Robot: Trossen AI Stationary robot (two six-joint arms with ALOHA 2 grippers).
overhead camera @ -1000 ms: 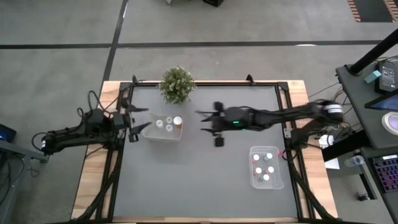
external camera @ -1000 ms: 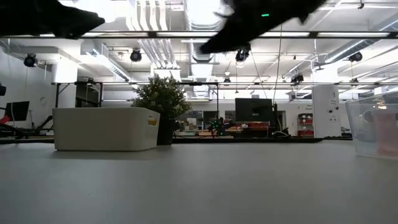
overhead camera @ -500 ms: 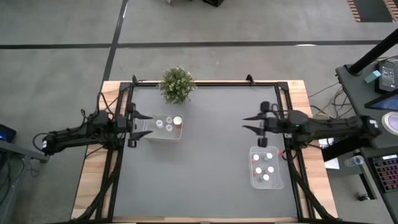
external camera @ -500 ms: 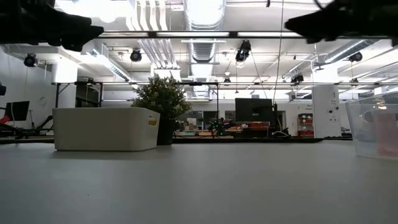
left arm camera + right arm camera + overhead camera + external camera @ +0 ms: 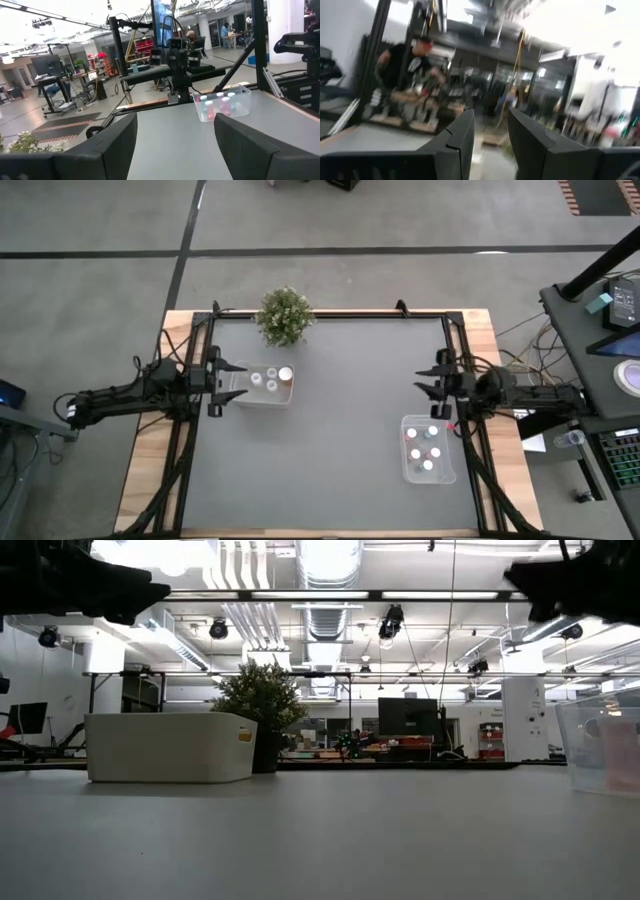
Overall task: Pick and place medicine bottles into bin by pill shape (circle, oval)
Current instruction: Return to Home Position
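A white bin (image 5: 262, 392) near the table's left holds three white-capped medicine bottles (image 5: 258, 378) and a larger orange-amber one (image 5: 286, 375). A clear bin (image 5: 428, 448) at the right holds several bottles with pink or green marks (image 5: 424, 451); it also shows in the left wrist view (image 5: 222, 102). My left gripper (image 5: 234, 379) is open and empty at the white bin's left end. My right gripper (image 5: 420, 380) is open and empty near the table's right edge, on the far side of the clear bin. Both hang above the table.
A green potted plant (image 5: 285, 315) stands at the far edge, behind the white bin. The grey tabletop (image 5: 330, 460) lies bare between the two bins. In the low view the white bin (image 5: 170, 747) is at the left and the clear bin (image 5: 605, 750) at the right.
My right gripper has drawn back from the table's middle toward the right edge, staying open and empty, and now hangs by the clear bin's far side.
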